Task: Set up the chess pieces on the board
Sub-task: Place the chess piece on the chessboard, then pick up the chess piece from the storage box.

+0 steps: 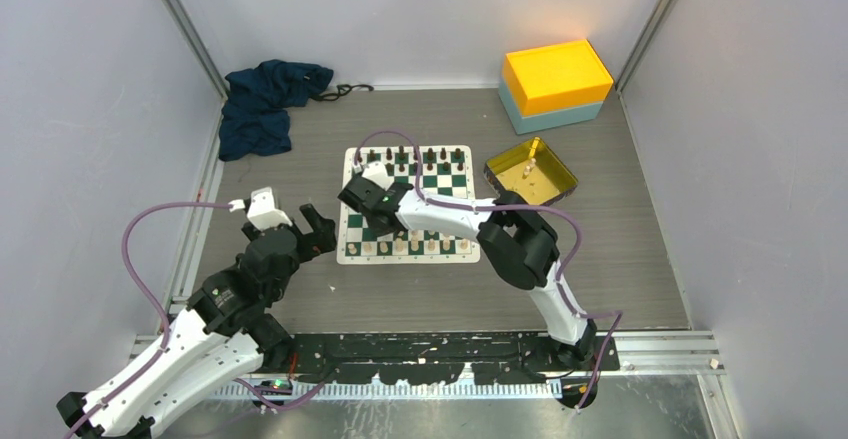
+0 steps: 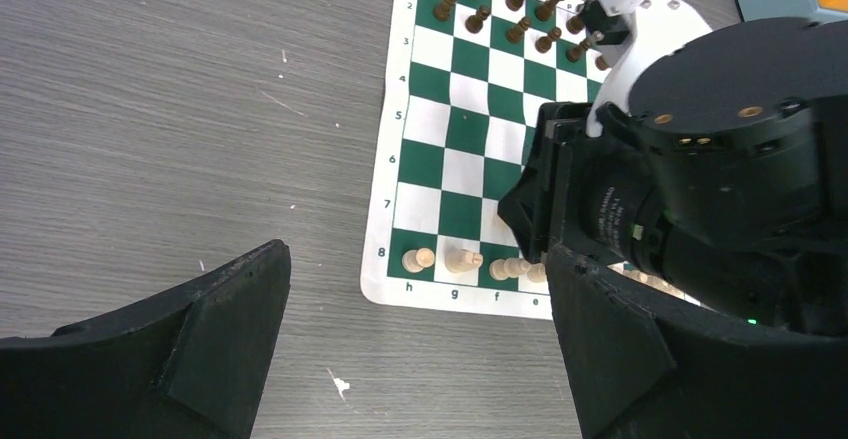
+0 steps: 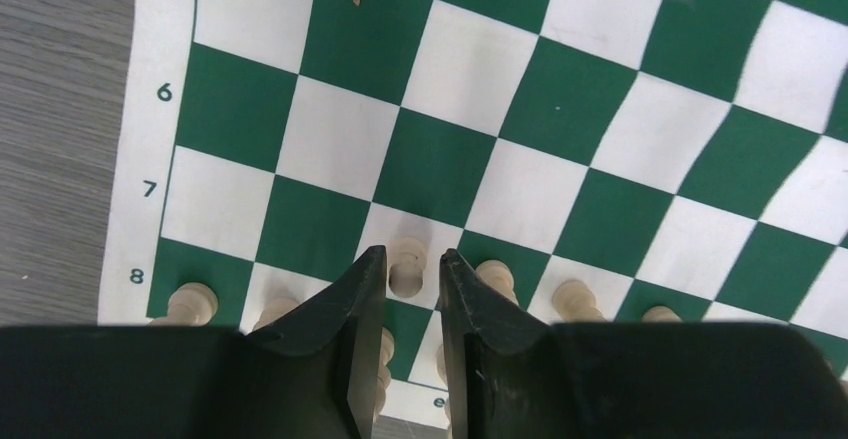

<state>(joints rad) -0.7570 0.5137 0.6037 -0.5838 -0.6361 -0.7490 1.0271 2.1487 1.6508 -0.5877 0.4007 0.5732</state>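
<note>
**On row 7: right claw (image 3: 405, 259) around a cream piece (image 3: 405, 271)**

The right claw is narrowed about the cream piece, which stands on a white square of the board (image 3: 540, 99). Whether it grips cannot be told. More cream pieces (image 2: 460, 259) line the board's 6 o'clock edge. The left claw (image 2: 415, 254) is spread wide above the table (image 2: 150, 109), by the board's 7 o'clock corner.
</note>
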